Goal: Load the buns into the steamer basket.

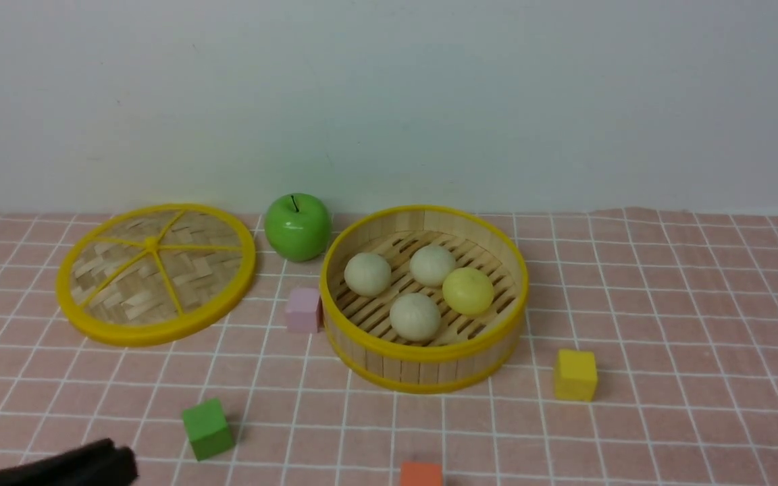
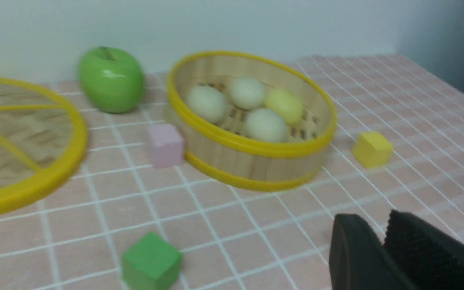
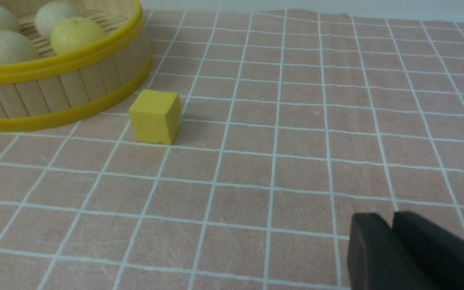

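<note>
While both end effectors [image 2: 381, 237] [image 3: 391, 229] are nearly closed and empty, four smooth buns [image 1: 415, 316] fill the steamer basket [image 1: 423, 368].

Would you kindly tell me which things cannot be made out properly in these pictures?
- Orange cube: front view, cut off by the bottom edge.
- Left gripper: left wrist view, cut off by the frame corner; in the front view only a dark tip shows.
- Right gripper: right wrist view, cut by the frame corner; absent from the front view.
- Woven lid: left wrist view, cut by the edge, blurred.

4 buns [image 1: 416, 316] in steamer basket [image 1: 423, 368]; apple [image 1: 297, 227] behind-left; lid [image 1: 157, 273] far left
</note>
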### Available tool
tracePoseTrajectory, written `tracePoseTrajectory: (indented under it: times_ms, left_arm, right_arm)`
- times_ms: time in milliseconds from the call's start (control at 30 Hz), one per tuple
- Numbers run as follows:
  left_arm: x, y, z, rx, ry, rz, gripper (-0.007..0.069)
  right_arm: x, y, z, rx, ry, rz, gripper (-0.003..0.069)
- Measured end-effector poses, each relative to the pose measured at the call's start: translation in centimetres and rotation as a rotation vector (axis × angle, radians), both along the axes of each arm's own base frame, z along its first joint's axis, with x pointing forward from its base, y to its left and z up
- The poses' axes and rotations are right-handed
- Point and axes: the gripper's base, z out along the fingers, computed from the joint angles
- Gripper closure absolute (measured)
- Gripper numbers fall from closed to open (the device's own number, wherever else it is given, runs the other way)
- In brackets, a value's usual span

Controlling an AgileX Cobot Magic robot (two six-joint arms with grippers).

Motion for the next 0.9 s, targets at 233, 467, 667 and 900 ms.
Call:
tracePoseTrajectory:
  times_ms: [233,467,667,900]
  left_arm:
    - [-1.1,2.8,-3.9,-0.052,-0.017,0.31,0.0638]
    - [-2.1,3.5,-6.7,0.048,0.166,0.393,0.0638]
    - [-2.1,3.5,-6.7,0.062,0.163,0.39,0.0638]
    - [-2.1,3.5,-6.7,0.066,0.162,0.389,0.0638]
  right_arm:
    - [0.0,0.0,0.0,-0.005,0.0,0.0,0.0544]
    - [0.0,0.0,0.0,-0.005,0.0,-0.001,0.0536]
    - [0.0,0.0,0.0,-0.005,0.0,-0.001,0.0529]
    - [0.0,0.0,0.0,-0.005,0.0,-0.001,0.0522]
